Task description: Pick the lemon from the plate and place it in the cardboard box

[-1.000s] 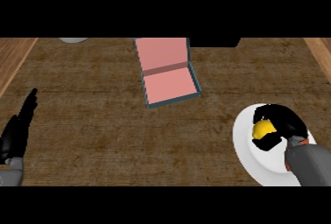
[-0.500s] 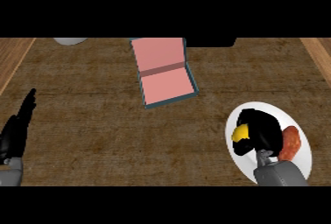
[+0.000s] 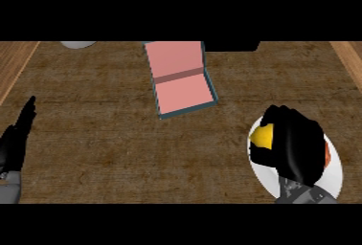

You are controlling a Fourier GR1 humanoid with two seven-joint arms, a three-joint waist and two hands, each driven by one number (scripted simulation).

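A yellow lemon point(image 3: 263, 135) is held just above the white plate point(image 3: 263, 173) at the lower right, mostly hidden by my right hand point(image 3: 297, 143). That hand lies over the plate with its fingers curled round the lemon. The box point(image 3: 181, 76) lies open at the top centre, with a pink inside and a teal rim. My left hand point(image 3: 16, 143) rests open at the left edge, fingers up.
An orange-red thing point(image 3: 326, 153) peeks out on the plate's right side behind my right hand. A pale round object point(image 3: 78, 44) and a dark block point(image 3: 233, 46) sit at the counter's far edge. Light wooden strips run along both sides.
My right hand has lifted the lemon off the plate. The whole view has shifted a little, so the plate and box show further left. The left hand stays still.
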